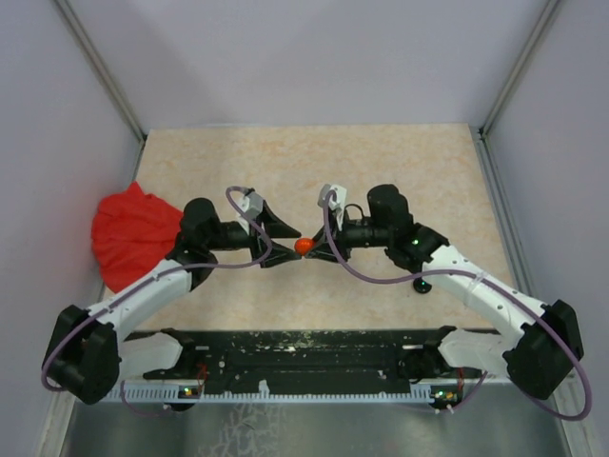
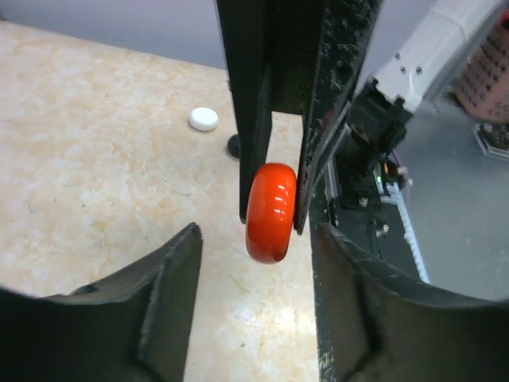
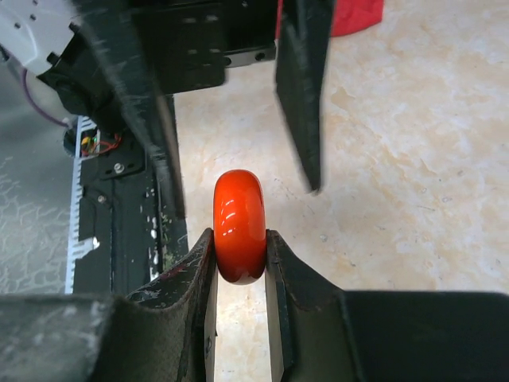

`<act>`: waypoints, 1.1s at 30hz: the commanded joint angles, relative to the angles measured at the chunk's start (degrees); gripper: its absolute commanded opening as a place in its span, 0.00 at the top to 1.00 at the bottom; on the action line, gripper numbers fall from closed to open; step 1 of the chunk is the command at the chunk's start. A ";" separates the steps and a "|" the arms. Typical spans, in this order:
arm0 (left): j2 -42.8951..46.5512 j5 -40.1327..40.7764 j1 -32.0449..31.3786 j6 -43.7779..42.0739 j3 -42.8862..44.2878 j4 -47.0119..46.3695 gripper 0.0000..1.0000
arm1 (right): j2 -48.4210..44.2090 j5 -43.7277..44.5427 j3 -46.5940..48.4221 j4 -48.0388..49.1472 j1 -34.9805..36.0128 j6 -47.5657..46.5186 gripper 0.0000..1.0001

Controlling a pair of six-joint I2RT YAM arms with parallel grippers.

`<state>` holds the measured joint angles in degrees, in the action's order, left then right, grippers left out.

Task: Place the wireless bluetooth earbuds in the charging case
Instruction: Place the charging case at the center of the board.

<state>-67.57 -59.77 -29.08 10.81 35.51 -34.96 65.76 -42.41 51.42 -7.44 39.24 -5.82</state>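
My right gripper (image 1: 311,247) (image 3: 238,239) is shut on a glossy round orange-red disc (image 1: 304,246) (image 3: 238,223), pinched on its flat sides and held on edge above the table. My left gripper (image 1: 292,248) (image 2: 256,235) is open and empty. It faces the right gripper, one finger on each side of the disc (image 2: 270,211) without touching it. No small comma-shaped earbuds show in any view.
A white round disc (image 2: 203,119) lies on the beige table (image 1: 314,162), with a small black piece (image 2: 233,146) near it. A dark round object (image 1: 422,286) sits by the right arm. A red cloth (image 1: 133,233) lies at the left edge. A black rail (image 1: 304,357) runs along the near edge.
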 commanded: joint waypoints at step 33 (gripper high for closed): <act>16.88 49.76 8.11 -13.79 5.12 34.16 0.00 | -6.08 43.55 -25.22 -4.32 -34.23 46.53 1.00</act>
<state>-51.92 -5.65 -23.11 -5.26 40.93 0.93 59.64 -3.18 26.85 -13.34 6.15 37.58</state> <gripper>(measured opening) 0.997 0.235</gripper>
